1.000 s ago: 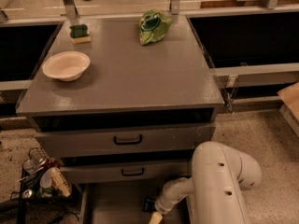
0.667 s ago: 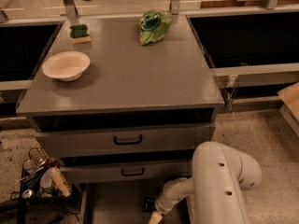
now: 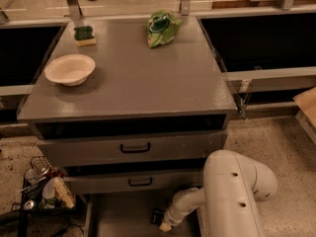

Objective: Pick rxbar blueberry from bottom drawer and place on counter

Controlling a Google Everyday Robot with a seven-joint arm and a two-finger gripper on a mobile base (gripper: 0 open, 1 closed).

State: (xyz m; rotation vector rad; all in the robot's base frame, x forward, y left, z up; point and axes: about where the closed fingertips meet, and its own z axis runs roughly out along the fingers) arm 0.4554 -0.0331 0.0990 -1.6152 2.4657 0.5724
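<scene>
The end effector (image 3: 166, 225) sits low in the open bottom drawer (image 3: 121, 217), just beside the rxbar blueberry (image 3: 157, 216).

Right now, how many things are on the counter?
3 on the counter: white bowl at left, sponge back left, green chip bag at the back. None looks hidden. The tool is down in the bottom drawer.

Matte grey bench (image 3: 148, 83) with cream bowl (image 3: 70, 69), green-and-yellow sponge (image 3: 84, 35) and green chip bag (image 3: 162, 27). Grey drawer fronts (image 3: 192, 147) with black handles (image 3: 135, 147). Off-white end effector (image 3: 165, 226) low over the plain grey floor of the bottom drawer (image 3: 118, 216), beside the dark rxbar blueberry (image 3: 157, 216).
</scene>
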